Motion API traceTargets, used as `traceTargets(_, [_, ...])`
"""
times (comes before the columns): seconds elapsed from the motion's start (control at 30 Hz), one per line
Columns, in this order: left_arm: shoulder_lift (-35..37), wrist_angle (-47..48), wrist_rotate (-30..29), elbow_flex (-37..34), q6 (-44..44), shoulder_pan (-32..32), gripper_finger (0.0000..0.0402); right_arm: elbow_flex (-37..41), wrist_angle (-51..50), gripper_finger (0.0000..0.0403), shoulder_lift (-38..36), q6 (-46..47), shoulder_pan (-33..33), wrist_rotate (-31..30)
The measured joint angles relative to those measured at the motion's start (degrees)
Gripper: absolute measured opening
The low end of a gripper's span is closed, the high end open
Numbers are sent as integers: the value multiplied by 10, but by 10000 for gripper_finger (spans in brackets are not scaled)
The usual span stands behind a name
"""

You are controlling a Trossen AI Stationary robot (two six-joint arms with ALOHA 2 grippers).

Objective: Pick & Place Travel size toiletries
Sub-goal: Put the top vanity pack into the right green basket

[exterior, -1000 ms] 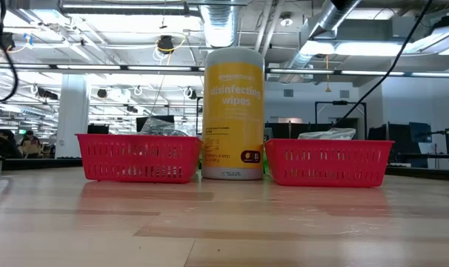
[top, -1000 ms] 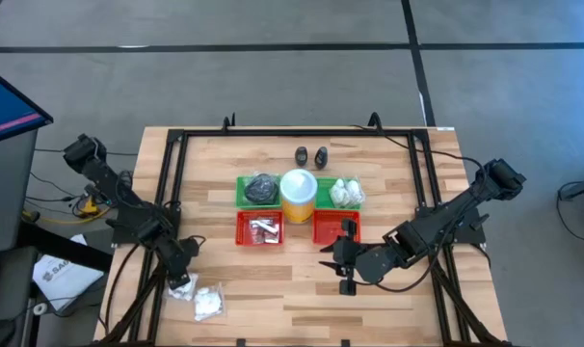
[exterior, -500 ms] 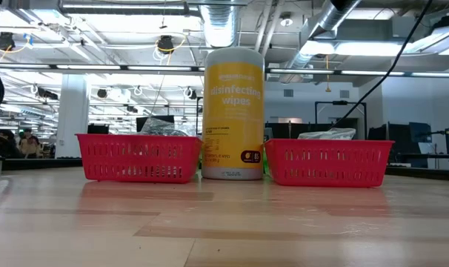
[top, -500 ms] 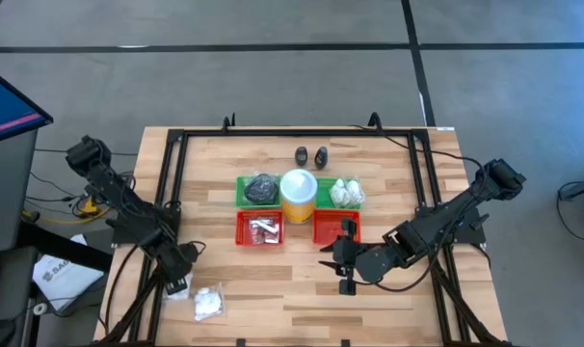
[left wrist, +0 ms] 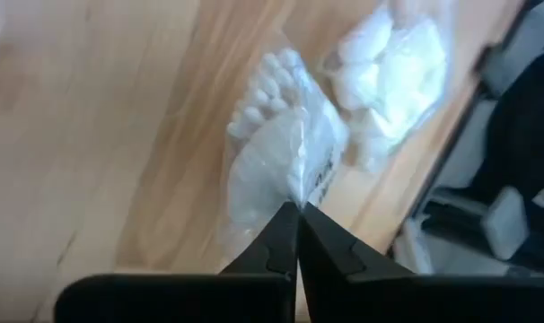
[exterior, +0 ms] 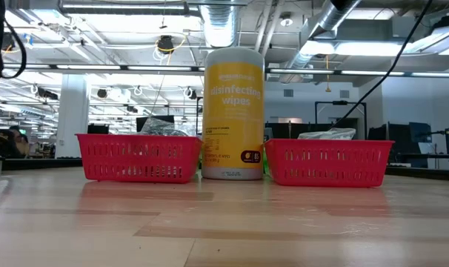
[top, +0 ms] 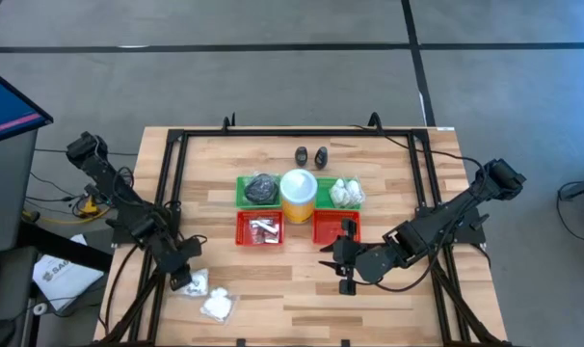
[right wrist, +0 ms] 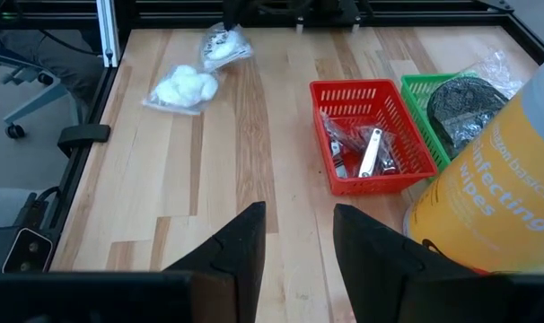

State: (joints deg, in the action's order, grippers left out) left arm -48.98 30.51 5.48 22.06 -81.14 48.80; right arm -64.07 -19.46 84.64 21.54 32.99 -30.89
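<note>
The left jaws (top: 184,277) are seen low over the table's (top: 273,299) near left corner, pressed together on the clear wrap of a white lumpy packet (left wrist: 285,157); in the left wrist view the tips meet on the film, and the packet's lower part is hidden behind them; a second white packet (left wrist: 389,67) lies just beyond the jaws, near the table edge, partly cut off by the frame; in the high view both packets show clearly, the held one at the tips of the left jaws, the second just beside it.

The right jaws (top: 342,260) are held partly open with nothing between them, near the front right red tray (top: 331,229); ahead of them, in the right wrist view, small silvery tubes (right wrist: 366,152) lie in the other red tray (right wrist: 344,179); a dark grey pad (right wrist: 469,103) sits in a green tray (right wrist: 414,90), partly hidden by the yellow wipes cylinder (right wrist: 496,197), which is itself cut off.

Two tiny black bottles (top: 310,155) stand well beyond both jaws; more white packets (top: 347,192) fill the far right green tray (top: 358,203); only part of the left arm appears in the low view, at the upper left edge.
</note>
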Motion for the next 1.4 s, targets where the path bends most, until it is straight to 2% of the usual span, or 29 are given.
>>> traceTargets(0.2, [23, -41, -65, 0, 31, 0, 0, 0, 1, 123, 0, 2, 0, 0])
traceTargets(0.6, [29, -184, -225, 0, 178, 0, 0, 0, 11, 123, 0, 2, 0, 0])
traceTargets(0.83, [29, -270, -360, 1, 278, 0, 0, 0, 42, 123, 0, 2, -1, 0])
traceTargets(1.13, [25, -425, -523, 1, 464, -2, 0, 0, 74, 123, 0, -5, -14, -1])
traceTargets(1.4, [-26, -606, -541, 1, 618, -56, 0, 0, 115, 123, 0, -17, -41, -3])
